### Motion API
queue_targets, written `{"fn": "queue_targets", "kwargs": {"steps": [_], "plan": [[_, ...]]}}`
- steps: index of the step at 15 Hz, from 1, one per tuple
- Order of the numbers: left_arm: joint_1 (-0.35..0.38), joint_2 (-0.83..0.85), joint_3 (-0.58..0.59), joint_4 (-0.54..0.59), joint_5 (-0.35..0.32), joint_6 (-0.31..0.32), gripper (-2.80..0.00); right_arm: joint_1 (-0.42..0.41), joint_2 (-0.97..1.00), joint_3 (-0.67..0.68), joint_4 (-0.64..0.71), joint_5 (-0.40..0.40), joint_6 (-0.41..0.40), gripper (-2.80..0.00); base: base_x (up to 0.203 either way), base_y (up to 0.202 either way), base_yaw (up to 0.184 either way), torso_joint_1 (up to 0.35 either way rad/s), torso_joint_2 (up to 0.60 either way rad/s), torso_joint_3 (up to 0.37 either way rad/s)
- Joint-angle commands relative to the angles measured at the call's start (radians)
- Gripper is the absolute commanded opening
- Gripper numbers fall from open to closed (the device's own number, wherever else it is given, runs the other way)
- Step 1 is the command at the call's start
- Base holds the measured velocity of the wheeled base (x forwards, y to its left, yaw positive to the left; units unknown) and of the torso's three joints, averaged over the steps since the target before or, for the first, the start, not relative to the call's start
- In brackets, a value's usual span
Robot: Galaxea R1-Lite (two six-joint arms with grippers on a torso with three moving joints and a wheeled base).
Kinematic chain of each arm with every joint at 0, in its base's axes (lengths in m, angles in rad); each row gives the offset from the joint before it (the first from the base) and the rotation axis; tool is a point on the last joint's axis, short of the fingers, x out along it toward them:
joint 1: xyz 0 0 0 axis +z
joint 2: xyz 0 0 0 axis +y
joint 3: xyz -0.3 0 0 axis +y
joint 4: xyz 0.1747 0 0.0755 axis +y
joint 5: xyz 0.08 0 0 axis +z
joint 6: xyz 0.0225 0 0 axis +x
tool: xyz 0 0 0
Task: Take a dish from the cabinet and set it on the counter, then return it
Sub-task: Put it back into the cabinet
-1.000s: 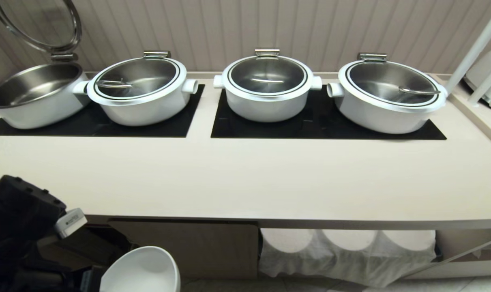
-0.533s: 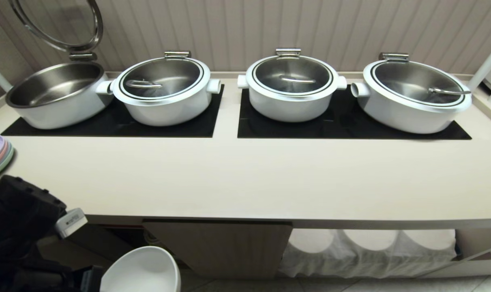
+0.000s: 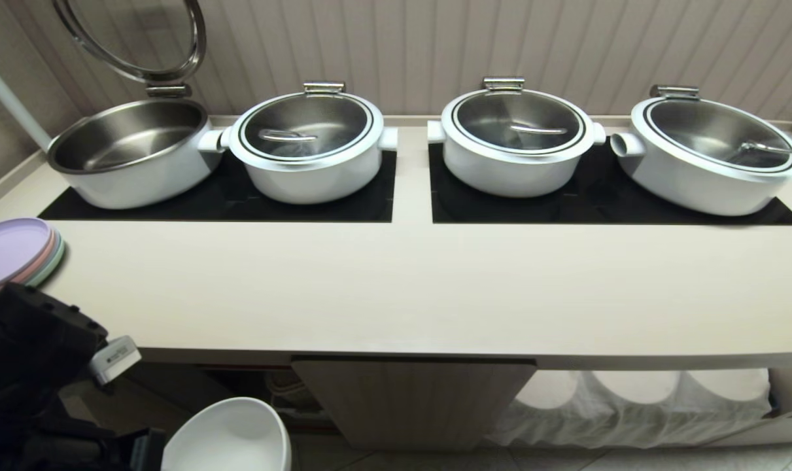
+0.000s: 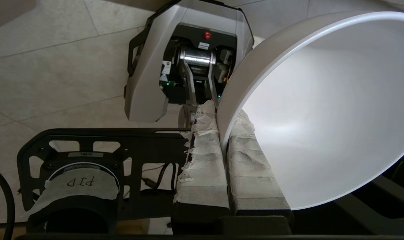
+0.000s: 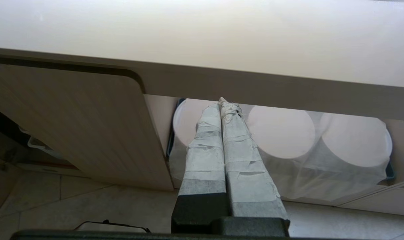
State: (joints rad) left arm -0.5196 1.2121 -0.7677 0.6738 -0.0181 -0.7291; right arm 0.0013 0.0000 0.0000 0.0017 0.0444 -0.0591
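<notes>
Dish (image 4: 322, 110) rim is pinched in my left gripper (image 4: 222, 146) jaws, low before the cabinet (image 3: 412, 399); right gripper (image 5: 223, 140) jaws pressed together, idle; next I must lift it onto the tabletop (image 3: 396, 288).

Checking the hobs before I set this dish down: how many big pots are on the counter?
4, in a row along the back: open pot far left with lid raised, lidded pot beside it, lidded pot right of centre, lidded pot far right. None seem hidden.
</notes>
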Motion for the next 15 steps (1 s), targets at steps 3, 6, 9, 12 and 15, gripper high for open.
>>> {"fn": "queue_targets", "kwargs": {"steps": [3,6,9,12,15], "plan": [[0.001,0.0,0.001,0.004,0.0,-0.004,-2.8,0.0,0.0,0.0,0.0,0.0,-0.001,-2.8,0.0,0.198,-0.001,0.004,0.0,0.002],[0.003,-0.001,0.001,0.004,0.001,-0.004,-2.8,0.0,0.0,0.0,0.0,0.001,-0.001,-2.8,0.0,0.198,0.002,-0.001,0.01,0.002],[0.003,0.0,0.001,0.004,0.001,-0.004,-2.8,0.0,0.0,0.0,0.0,0.0,-0.001,-2.8,0.0,0.197,-0.001,0.002,0.0,0.003],[0.003,0.0,0.001,0.004,0.001,-0.003,-2.8,-0.001,0.0,0.0,0.0,0.0,-0.001,-2.8,0.0,0.156,0.001,0.004,0.0,0.003],[0.003,0.0,0.001,0.004,0.001,-0.003,-2.8,0.0,0.0,0.0,0.0,0.0,-0.001,-2.8,0.0,0.0,0.0,0.0,0.0,0.0]]}}
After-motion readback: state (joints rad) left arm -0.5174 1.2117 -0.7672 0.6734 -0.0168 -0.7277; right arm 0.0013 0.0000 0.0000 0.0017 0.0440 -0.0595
